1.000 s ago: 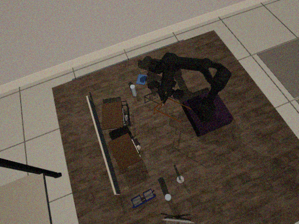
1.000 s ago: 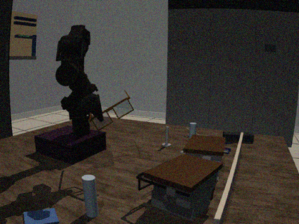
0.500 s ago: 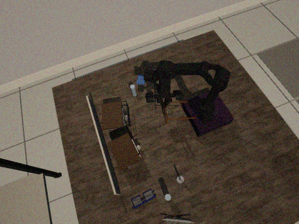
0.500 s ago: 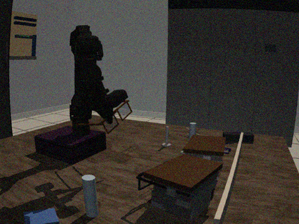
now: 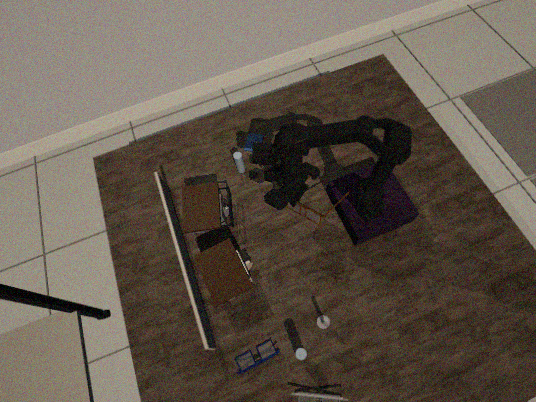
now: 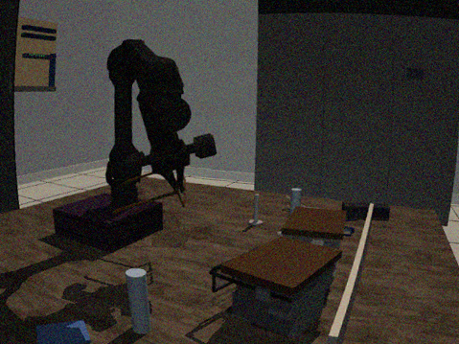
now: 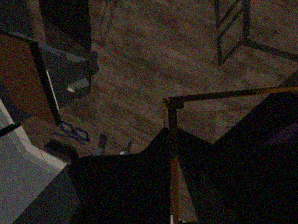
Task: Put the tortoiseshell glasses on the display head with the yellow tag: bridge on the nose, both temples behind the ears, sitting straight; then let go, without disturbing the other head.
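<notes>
From the top, the arm (image 5: pixel 345 132) (image 6: pixel 158 93) reached out from its dark purple base block (image 5: pixel 400 220) (image 6: pixel 82 230), and the gripper (image 5: pixel 292 204) (image 6: pixel 174 173) (image 7: pixel 169 132) was closed on the tortoiseshell glasses (image 5: pixel 320 216) (image 6: pixel 149 202) (image 7: pixel 173 120). They were off the display heads, between the gripper and the base block in this view. Two brown-topped blocks (image 5: pixel 201 207) (image 6: pixel 283 262) and (image 5: pixel 225 270) (image 6: pixel 315 222) stood beside a long pale strip (image 5: pixel 182 260) (image 6: pixel 353 278); one had dark-framed glasses (image 5: pixel 230 204) (image 6: pixel 222 280) at its side. A pale cylinder (image 5: pixel 239 162) (image 6: pixel 138 302) and a blue item (image 5: pixel 253 140) (image 6: pixel 63 334) lay near the arm's side of the counter (image 5: pixel 450 280) (image 6: pixel 196 245) (image 7: pixel 150 55), and blue-framed glasses (image 5: pixel 256 356) (image 7: pixel 75 132) rested well apart from the gripper.

In the exterior view, the arm arched above the counter and the held glasses hung in the air, tilted, their slim orange-brown temples running back above the base block. The cylinder stood upright beside the blue item. A thin post on a round foot (image 6: pixel 256 214) stood behind the nearer block. No yellow tag could be made out.

At the wrist, the glasses' frame crossed close in front, one bar going sideways and another down between the dark fingers. The picture was too dim to tell exactly where the fingertips touched the frame.
</notes>
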